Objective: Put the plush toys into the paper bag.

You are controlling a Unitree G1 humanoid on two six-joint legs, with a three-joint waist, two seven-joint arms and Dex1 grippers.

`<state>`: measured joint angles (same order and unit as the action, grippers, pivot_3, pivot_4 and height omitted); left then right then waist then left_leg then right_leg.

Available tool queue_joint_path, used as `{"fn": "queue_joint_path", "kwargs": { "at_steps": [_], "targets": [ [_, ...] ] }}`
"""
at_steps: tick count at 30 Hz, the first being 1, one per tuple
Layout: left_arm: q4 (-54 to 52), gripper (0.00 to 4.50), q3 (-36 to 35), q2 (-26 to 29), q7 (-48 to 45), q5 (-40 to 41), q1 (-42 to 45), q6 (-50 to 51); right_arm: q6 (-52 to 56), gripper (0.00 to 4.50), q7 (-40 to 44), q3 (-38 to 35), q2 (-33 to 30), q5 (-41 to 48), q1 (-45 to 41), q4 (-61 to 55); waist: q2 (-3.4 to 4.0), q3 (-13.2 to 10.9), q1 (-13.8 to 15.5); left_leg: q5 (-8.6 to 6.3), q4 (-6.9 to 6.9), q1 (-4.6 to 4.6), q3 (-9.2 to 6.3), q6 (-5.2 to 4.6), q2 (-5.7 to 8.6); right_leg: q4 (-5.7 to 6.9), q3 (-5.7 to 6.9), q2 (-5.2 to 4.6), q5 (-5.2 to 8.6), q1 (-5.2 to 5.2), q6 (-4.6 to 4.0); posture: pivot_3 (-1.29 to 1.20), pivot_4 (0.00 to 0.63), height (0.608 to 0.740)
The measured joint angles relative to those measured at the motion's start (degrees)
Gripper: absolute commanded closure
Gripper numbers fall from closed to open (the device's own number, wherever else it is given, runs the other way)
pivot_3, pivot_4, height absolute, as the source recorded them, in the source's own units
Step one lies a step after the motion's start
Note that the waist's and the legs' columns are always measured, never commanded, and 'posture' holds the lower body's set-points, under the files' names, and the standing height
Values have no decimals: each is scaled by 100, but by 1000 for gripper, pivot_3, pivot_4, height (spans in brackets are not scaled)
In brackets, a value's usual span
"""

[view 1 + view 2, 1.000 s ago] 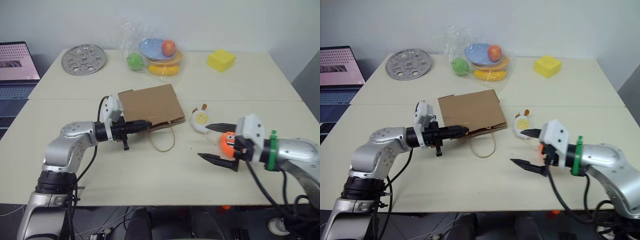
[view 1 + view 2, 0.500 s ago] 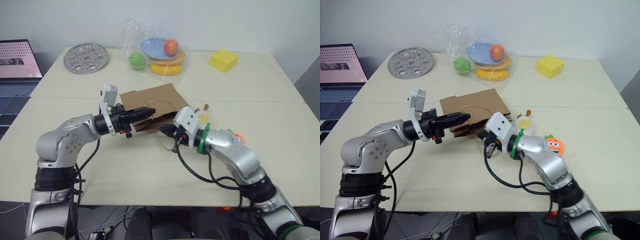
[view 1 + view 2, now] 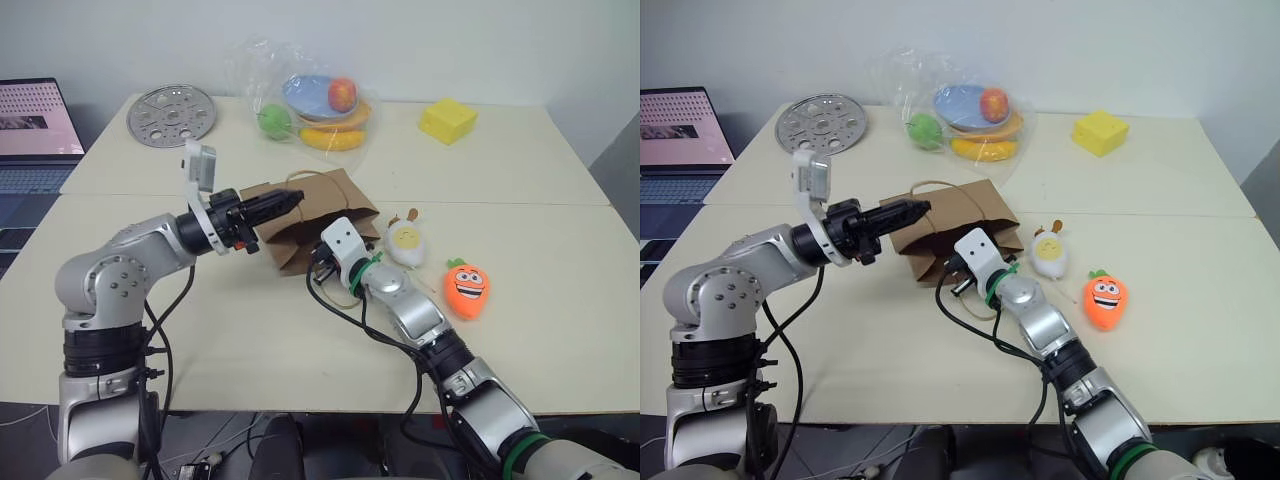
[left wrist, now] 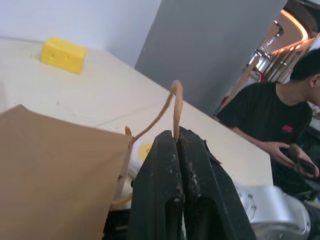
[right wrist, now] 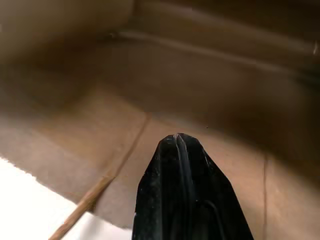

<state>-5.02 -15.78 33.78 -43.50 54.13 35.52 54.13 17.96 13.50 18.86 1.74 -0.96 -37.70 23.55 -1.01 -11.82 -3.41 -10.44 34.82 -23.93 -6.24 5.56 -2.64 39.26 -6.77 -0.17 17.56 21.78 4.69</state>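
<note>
Standing over the desk, I see the left pincer clenched on a thin tan rope handle of the paper bag, holding that upper edge up off the surface so the mouth gapes toward six o'clock. The right pincer is pressed fully together with nothing between its fingers, and its tip sits at the bag's open mouth; from the right wrist the black fingers point into the brown paper interior, over the lower flap with its crease. The second handle lies loose on the desk under that arm. The egg-like plush toy rests just at three o'clock of the bag, touching or nearly touching the right forearm, and the carrot plush toy lies face up a little farther out, toward four o'clock, apart from both pincers. Off at twelve o'clock sits a clear plastic bag holding a plate and fruit, at one o'clock a yellow block, at eleven o'clock a perforated metal disc, and at ten o'clock a laptop. A seated person in a black shirt shows beyond the desk edge.
</note>
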Motion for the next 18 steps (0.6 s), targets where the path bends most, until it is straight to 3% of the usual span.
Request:
{"fn": "queue_joint_path", "kwargs": {
  "at_steps": [10,18],
  "targets": [
    [211,4500,-416,77,548,105,1299,-270,400,4484,-253,-743,541,226,-46,125,0,0,-7,0,2,2,-7,0,1,13,6,1,0,0,0,0,150,740],
    [195,4500,-480,4,775,71,1327,-612,515,4484,-217,-812,565,240,-50,37,0,0,-44,0,0,1,-5,0,2,15,5,0,0,2,0,0,150,740]
  ]
}}
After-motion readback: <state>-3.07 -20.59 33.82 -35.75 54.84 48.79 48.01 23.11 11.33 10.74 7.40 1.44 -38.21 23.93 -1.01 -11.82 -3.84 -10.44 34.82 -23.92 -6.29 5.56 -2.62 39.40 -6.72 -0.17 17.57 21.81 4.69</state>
